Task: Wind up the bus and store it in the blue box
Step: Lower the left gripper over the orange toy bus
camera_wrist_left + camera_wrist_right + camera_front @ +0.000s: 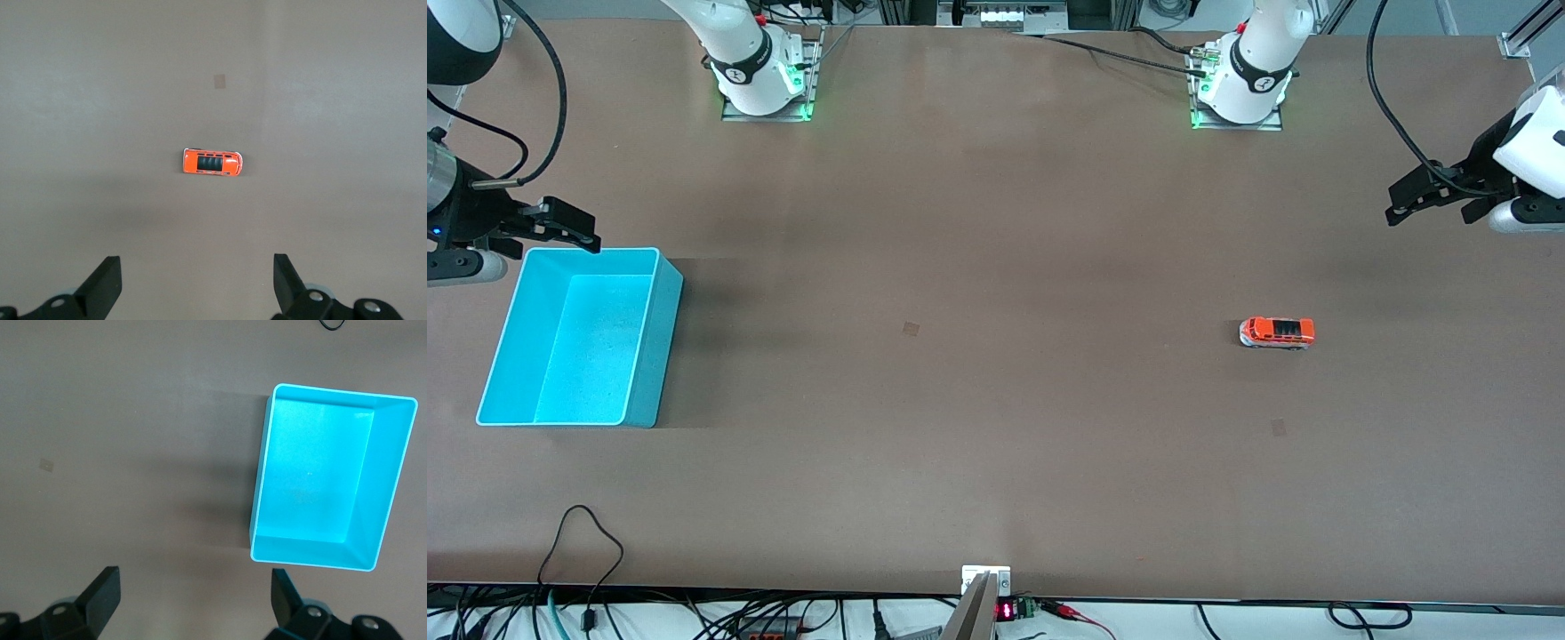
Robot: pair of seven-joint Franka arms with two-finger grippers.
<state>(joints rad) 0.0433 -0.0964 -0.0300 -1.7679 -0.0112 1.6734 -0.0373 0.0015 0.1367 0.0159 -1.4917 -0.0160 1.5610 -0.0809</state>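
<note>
The small orange bus (pixel 1278 332) with a dark roof stands alone on the brown table toward the left arm's end; the left wrist view shows the bus (pixel 212 162) from above. My left gripper (pixel 1427 212) hangs open in the air near that end of the table, well apart from the bus, its fingers (pixel 107 283) wide with nothing between them. The blue box (pixel 654 356) sits open-topped and empty at the right arm's end. My right gripper (pixel 574 229) hovers open just beside the box's rim, and the right wrist view shows the box (pixel 310 480) off to one side of the empty right gripper (pixel 195 593).
Two small tape marks (pixel 911 328) (pixel 1279 428) lie flat on the table. The arm bases (pixel 765 80) (pixel 1240 84) stand along the edge farthest from the camera. A cable (pixel 587 533) and a metal bracket (pixel 985 582) sit at the nearest edge.
</note>
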